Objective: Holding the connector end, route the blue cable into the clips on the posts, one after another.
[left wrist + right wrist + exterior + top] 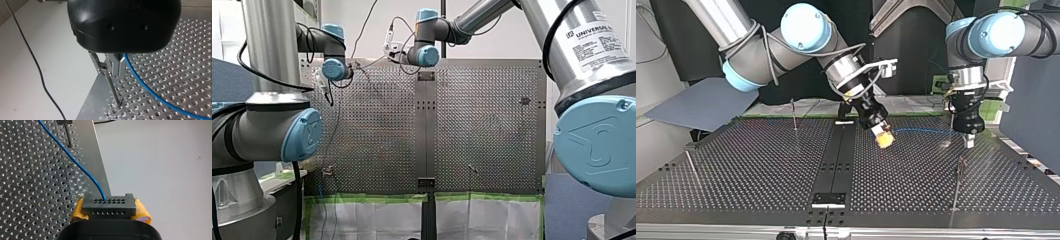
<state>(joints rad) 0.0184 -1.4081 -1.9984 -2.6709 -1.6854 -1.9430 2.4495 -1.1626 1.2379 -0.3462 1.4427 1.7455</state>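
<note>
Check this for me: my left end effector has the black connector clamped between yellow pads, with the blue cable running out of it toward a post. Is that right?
Not quite. It is my right end effector, not my left, that clamps the black connector between yellow pads, as the right wrist view shows. The rest holds: the blue cable runs out of it toward a post.
</note>
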